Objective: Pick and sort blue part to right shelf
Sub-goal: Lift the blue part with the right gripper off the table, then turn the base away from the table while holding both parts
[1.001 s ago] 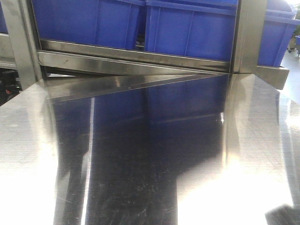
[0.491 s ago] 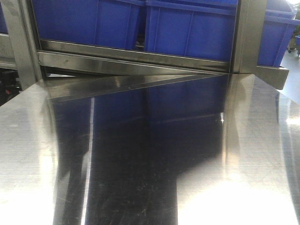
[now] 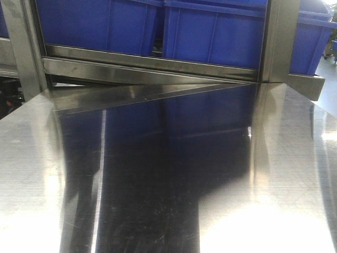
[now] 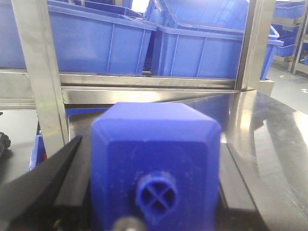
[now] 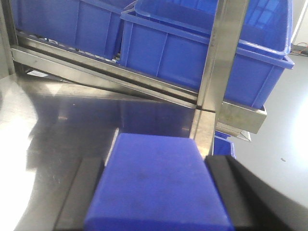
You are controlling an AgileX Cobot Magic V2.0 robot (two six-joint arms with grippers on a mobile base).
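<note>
Both arms are loaded here. The left gripper point(image 4: 150, 144) is clamped on a blue part point(image 4: 154, 161), black fingers point(image 4: 45, 180) pressed to its flat sides and the cap knob point(image 4: 155, 195) pointing back at the wrist camera — probably because the flats give the surest grip. The right gripper point(image 5: 156, 161) squeezes a second blue part point(image 5: 156, 190) the same way. Both parts are off the steel worktop point(image 3: 158, 184), aimed at its far edge where the right shelf point(image 3: 279, 47) carries its blue bins point(image 3: 210, 37) — I'd guess they're held up to clear the front rail point(image 3: 131, 74). Neither arm shows in the front view.
</note>
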